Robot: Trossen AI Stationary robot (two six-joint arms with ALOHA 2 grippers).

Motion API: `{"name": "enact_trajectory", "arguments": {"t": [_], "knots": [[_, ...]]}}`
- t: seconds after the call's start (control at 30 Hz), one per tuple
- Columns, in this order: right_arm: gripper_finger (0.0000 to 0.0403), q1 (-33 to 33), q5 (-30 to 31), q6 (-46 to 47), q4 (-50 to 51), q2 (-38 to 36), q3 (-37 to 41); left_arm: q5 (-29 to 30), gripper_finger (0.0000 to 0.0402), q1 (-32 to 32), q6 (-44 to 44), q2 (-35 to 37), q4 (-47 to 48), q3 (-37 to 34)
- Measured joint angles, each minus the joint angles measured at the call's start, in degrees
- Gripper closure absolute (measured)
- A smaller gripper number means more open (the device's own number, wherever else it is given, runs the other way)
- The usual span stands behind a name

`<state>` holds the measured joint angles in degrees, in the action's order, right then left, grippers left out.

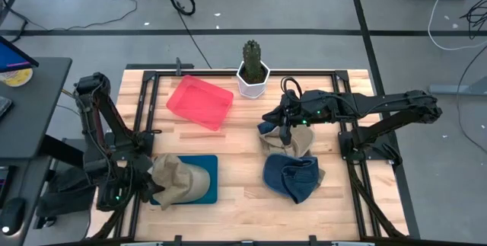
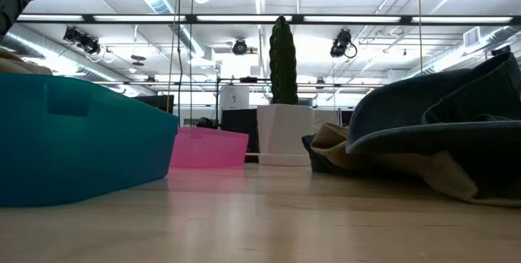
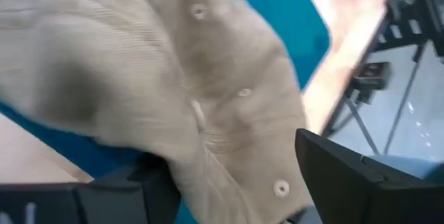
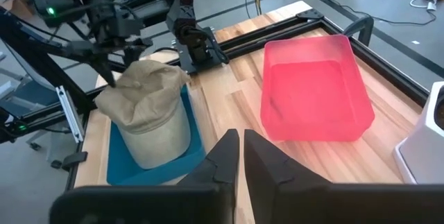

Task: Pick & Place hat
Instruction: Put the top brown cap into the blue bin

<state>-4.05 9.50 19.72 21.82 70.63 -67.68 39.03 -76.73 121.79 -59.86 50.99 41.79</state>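
A tan hat [image 1: 179,176] sits crown up in a teal tray [image 1: 207,171] at the table's near left. My left gripper [image 3: 232,158] is open at the hat's left side, one finger on each side of a part of its crown [image 3: 208,99]. A blue denim hat [image 1: 293,177] lies near the table's middle right, partly over another tan hat [image 1: 293,141]. My right gripper [image 4: 241,144] is shut and holds nothing; it hangs above those two hats [image 1: 285,130]. My left gripper stands open around the tan hat's crown, coming in slanting down from the table's left. The cloth [image 3: 180,161] lies close against one finger [image 3: 149,182]; I cannot tell whether it touches. The hat rests in the teal tray.
A pink tray [image 1: 199,101] lies at the far left of the table. A cactus in a white pot [image 1: 253,75] stands at the far edge beside it. Black frame rails [image 1: 152,86] run along the table's sides. Bare wood [image 1: 243,162] shows between the teal tray and the blue hat.
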Motion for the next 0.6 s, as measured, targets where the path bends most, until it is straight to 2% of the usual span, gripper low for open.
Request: {"name": "enact_trajectory", "arguments": {"t": [0.2, 0.47, 0.6], "knots": [[0.0376, 0.0, 0.0, -1.38, -0.11, 0.0, 0.0, 1.24, 0.0127, 0.05, -2.5, 1.49, 1.77, 4.49], [0.0376, 0.0, 0.02, -2.21, -0.18, 0.0, 0.0, 13.02, 0.0127, 2.54, -5.46, 1.53, 14.17, 14.94], [0.0376, 0.0, 0.0, -2.21, -0.18, 0.0, 0.0, 13.39, 0.0127, 5.19, -11.24, 1.6, 17.36, 20.05]]}}
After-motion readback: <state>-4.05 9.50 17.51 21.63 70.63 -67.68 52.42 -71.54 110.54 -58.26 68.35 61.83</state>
